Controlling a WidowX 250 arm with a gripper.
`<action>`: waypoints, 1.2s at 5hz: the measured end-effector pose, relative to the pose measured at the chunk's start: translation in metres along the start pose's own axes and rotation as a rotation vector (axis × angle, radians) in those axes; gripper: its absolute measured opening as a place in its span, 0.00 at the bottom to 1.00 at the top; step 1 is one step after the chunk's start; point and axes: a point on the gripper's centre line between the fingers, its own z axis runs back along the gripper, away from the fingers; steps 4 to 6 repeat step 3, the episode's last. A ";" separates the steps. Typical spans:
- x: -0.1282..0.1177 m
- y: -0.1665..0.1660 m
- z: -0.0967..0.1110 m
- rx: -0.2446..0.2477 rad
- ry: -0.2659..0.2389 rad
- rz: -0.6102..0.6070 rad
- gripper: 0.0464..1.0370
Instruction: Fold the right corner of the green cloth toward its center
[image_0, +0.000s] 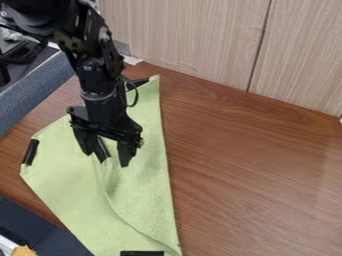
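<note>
Directly under the spread end effector (114, 163); the green cloth (139, 197), softly creased.

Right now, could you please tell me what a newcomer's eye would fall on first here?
Probably the light green cloth, lying creased on the left part of the brown wood-grain tabletop, with black strips at its edges. Next would likely be the black robot arm, entering from the upper left, its end effector down at the cloth's middle with its fingers apart.

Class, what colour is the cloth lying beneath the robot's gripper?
The cloth is light green, seen in the camera view.
</note>
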 end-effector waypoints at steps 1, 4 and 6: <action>0.004 -0.001 0.013 0.000 -0.008 0.002 0.96; 0.017 -0.022 0.073 0.013 -0.084 -0.061 0.96; 0.017 -0.022 0.073 0.013 -0.084 -0.061 0.96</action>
